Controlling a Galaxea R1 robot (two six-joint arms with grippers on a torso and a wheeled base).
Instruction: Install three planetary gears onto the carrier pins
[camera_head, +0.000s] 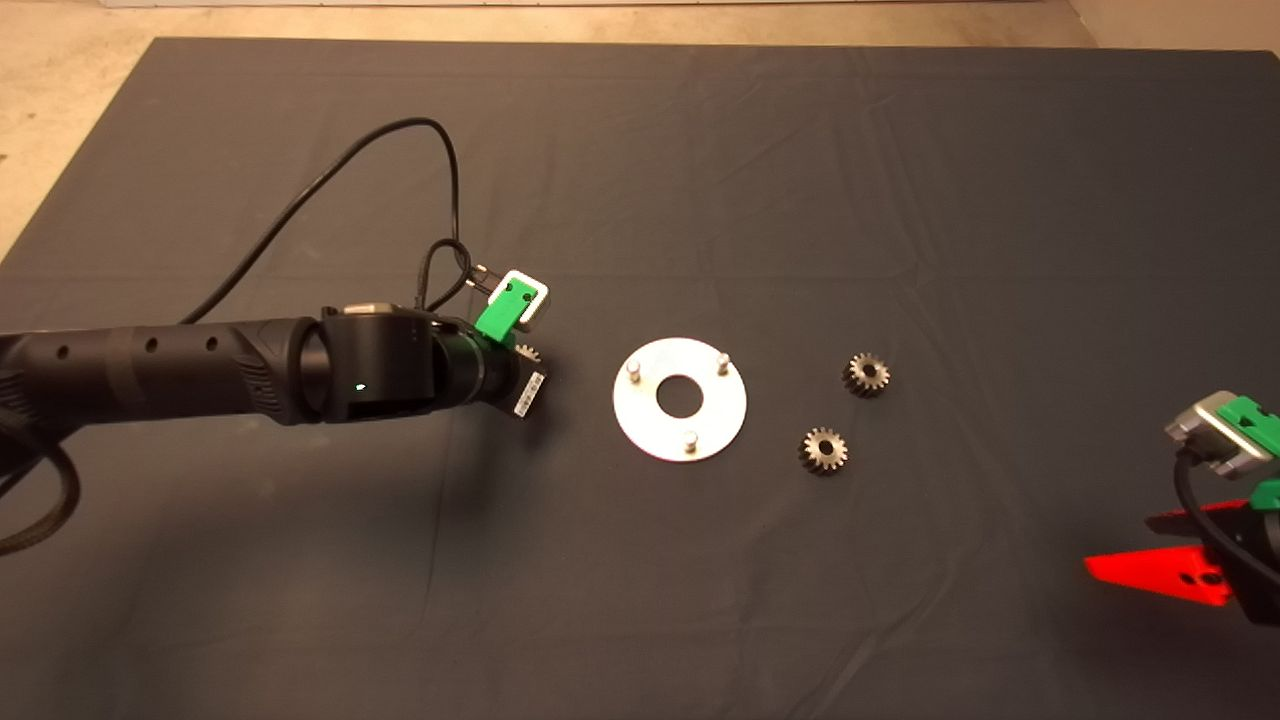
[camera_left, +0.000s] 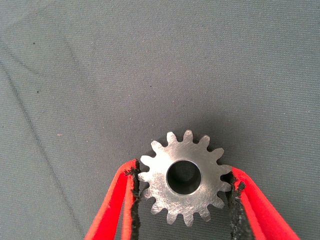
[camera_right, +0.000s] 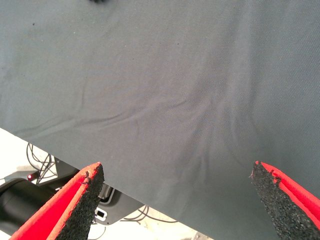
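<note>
My left gripper (camera_left: 185, 172) is shut on one planetary gear (camera_left: 186, 179); its pads press the teeth on both sides, over bare mat. In the head view this gripper (camera_head: 525, 366) is just left of the silver disc (camera_head: 650, 422), and only the gear's edge (camera_head: 529, 352) shows past the wrist. The three carrier pins (camera_head: 633, 369) (camera_head: 723, 361) (camera_head: 690, 438) stand bare on the disc. Two more gears (camera_head: 867, 374) (camera_head: 824, 450) lie flat on the mat right of the disc. My right gripper (camera_head: 1150, 548) is parked at the lower right edge, open and empty (camera_right: 177, 170).
The left arm's black cable (camera_head: 440, 180) loops up over the mat behind the wrist. The right wrist view shows the mat's edge, with floor and cables (camera_right: 40, 165) beyond it.
</note>
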